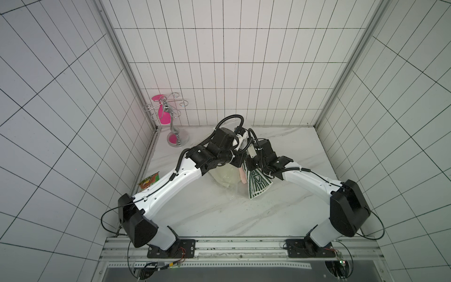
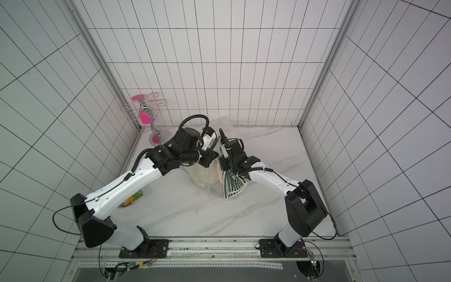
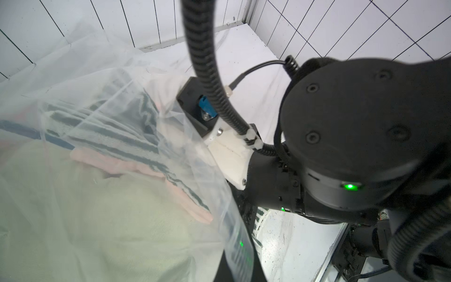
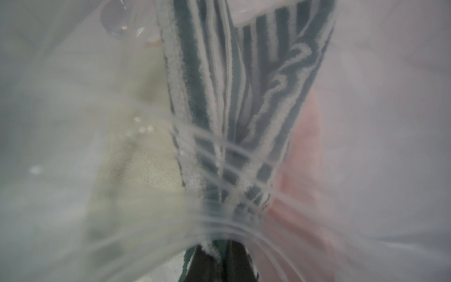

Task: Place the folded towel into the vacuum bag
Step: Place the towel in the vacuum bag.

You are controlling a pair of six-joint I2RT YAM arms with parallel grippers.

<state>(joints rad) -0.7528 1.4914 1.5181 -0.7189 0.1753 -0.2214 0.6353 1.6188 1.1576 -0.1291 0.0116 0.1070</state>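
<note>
The towel sits partway inside the vacuum bag.
My right pincer clamps it; left pincer pinches the bag's edge.

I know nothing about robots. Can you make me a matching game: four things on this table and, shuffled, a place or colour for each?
Things:
1. striped towel
2. pale cloth
3. snack packet
4. metal stand

Place or colour:
A. back left corner of the table
B. green and white, pinched in the right jaws
C. inside the clear vacuum bag
D. at the left edge, beside the left arm

Pairs: 1-B, 2-C, 3-D, 4-A.
</note>
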